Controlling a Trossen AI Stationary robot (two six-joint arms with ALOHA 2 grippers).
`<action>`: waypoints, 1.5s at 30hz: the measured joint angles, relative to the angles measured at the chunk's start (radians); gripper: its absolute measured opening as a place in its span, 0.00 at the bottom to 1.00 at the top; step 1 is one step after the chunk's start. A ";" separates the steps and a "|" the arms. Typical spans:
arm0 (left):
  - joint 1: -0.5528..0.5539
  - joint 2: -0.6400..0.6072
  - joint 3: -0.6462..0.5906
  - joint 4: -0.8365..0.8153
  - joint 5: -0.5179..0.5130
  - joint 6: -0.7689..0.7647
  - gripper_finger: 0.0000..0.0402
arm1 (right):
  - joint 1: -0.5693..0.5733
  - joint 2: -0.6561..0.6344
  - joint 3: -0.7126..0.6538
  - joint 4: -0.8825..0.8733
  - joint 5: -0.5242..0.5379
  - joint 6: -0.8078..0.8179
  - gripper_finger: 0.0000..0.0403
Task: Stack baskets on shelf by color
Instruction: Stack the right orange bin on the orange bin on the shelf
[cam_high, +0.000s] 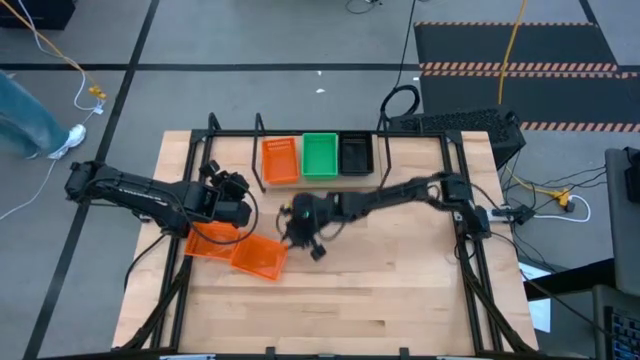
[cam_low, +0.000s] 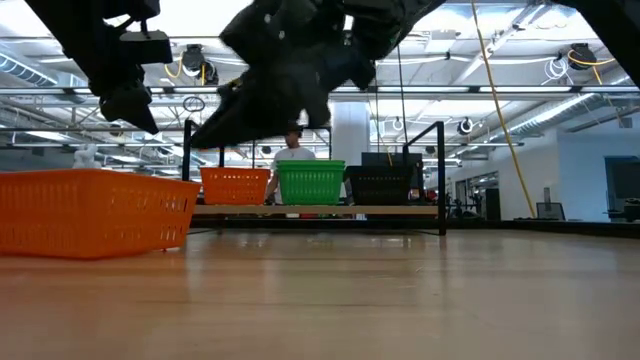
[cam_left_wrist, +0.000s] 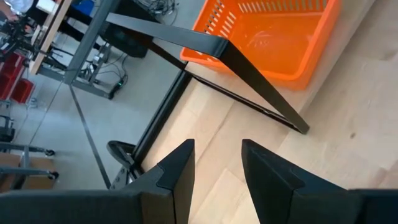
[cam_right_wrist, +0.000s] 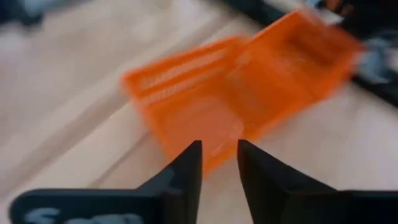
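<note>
Right gripper near 2 loose orange baskets
Right gripper (cam_high: 300, 232) fingers apart, empty, just beside orange baskets (cam_high: 240, 250); left gripper (cam_high: 232, 190) fingers apart.

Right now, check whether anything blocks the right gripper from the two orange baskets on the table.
Nothing visible does. The right gripper hangs open just beside the nearer orange basket, bare tabletop between them. The second orange basket lies partly under the left gripper, which crowds that side.

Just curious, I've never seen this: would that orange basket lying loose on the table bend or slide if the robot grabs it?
The orange basket looks like thin plastic mesh, so probably light and slightly flexible. Sitting on smooth wood, it may well slide when nudged. Being low and wide, it seems unlikely to tip.
</note>
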 joint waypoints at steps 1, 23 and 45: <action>0.000 0.000 0.000 0.001 0.000 0.000 0.34 | 0.021 0.016 -0.004 0.019 0.022 -0.027 0.28; 0.002 0.000 0.035 0.030 0.018 0.003 0.34 | 0.065 0.086 0.005 -0.007 0.074 -0.153 0.29; -0.020 0.000 0.035 -0.061 0.027 -0.037 0.34 | -0.121 -0.357 0.007 -0.217 0.418 -0.043 0.01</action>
